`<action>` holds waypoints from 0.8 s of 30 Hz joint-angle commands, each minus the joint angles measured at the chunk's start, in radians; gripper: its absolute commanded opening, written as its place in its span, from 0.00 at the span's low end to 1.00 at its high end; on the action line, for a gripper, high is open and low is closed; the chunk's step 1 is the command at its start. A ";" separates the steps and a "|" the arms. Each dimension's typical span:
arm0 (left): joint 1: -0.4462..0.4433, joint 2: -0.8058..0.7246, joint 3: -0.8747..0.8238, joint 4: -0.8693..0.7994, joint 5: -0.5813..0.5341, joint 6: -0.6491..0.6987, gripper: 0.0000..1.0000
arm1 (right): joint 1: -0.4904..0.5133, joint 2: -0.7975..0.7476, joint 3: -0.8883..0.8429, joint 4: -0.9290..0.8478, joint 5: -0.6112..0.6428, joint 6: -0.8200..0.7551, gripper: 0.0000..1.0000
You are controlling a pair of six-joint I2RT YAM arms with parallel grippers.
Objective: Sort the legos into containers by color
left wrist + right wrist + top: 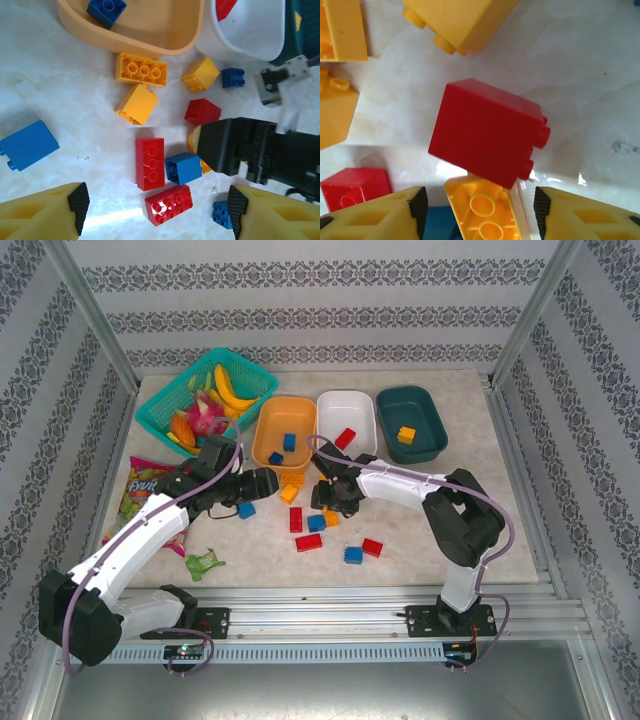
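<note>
1. Nearest, a blue lego (353, 554) and a red lego (372, 547) lie loose on the table (480, 520).
2. The left gripper (157, 202) is spread and empty above scattered legos.
3. The right gripper (477, 205) has its jaws apart, straddling a yellow lego (482, 215) without pinching it.
4. Farthest, the orange tub (290, 415) holds blue bricks (289, 442), the white tub (348, 410) a red brick (345, 438), and the teal tub (410, 405) a yellow brick (406, 434).

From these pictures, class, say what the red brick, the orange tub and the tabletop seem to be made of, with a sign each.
Red brick: hard moulded plastic, semi-gloss; crisp edges, studs, soft sheen.
Orange tub: likely plastic, matte; smooth rounded rim.
Tabletop: marble-look, glossy; veining, glare; perhaps laminate.
</note>
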 commanded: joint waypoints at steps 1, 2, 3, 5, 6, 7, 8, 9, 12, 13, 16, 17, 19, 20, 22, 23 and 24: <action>-0.012 -0.025 -0.010 0.037 0.005 -0.027 0.76 | 0.012 0.039 0.054 -0.047 0.036 0.013 0.56; -0.013 -0.029 -0.009 0.037 0.006 -0.028 0.76 | 0.015 0.045 0.059 -0.055 0.034 0.013 0.55; -0.014 -0.032 -0.010 0.035 0.008 -0.027 0.76 | 0.018 0.049 0.060 -0.060 0.033 0.015 0.55; -0.017 -0.040 -0.014 0.031 0.008 -0.029 0.76 | 0.028 0.060 0.061 -0.069 0.034 0.017 0.55; -0.017 -0.044 -0.019 0.031 0.008 -0.029 0.76 | 0.032 0.066 0.064 -0.077 0.037 0.017 0.54; -0.019 -0.048 -0.022 0.032 0.008 -0.030 0.76 | 0.033 0.072 0.067 -0.086 0.039 0.019 0.55; -0.018 -0.053 -0.028 0.034 0.008 -0.033 0.76 | 0.032 0.081 0.069 -0.098 0.040 0.021 0.54; -0.020 -0.056 -0.031 0.038 0.010 -0.036 0.76 | 0.032 0.085 0.070 -0.105 0.041 0.023 0.54; -0.024 -0.057 -0.037 0.045 0.013 -0.043 0.76 | 0.033 0.092 0.066 -0.125 0.057 0.025 0.48; -0.027 -0.057 -0.036 0.047 0.012 -0.043 0.76 | 0.033 0.091 0.063 -0.126 0.062 0.026 0.47; -0.033 -0.057 -0.033 0.053 0.008 -0.044 0.76 | 0.031 0.082 0.054 -0.119 0.081 0.023 0.40; -0.035 -0.057 -0.033 0.055 0.008 -0.044 0.76 | 0.030 0.082 0.056 -0.118 0.084 0.021 0.38; -0.039 -0.053 -0.033 0.058 0.008 -0.045 0.76 | 0.031 0.079 0.063 -0.123 0.088 0.015 0.33; -0.041 -0.051 -0.033 0.060 0.008 -0.045 0.76 | 0.032 0.072 0.066 -0.129 0.095 0.013 0.31; -0.046 -0.046 -0.033 0.061 0.013 -0.045 0.76 | 0.033 0.046 0.066 -0.141 0.115 0.009 0.29; -0.049 -0.043 -0.030 0.067 0.018 -0.042 0.76 | 0.032 0.024 0.064 -0.153 0.127 0.007 0.29; -0.054 -0.038 -0.027 0.073 0.024 -0.040 0.76 | 0.032 0.001 0.065 -0.167 0.140 0.004 0.28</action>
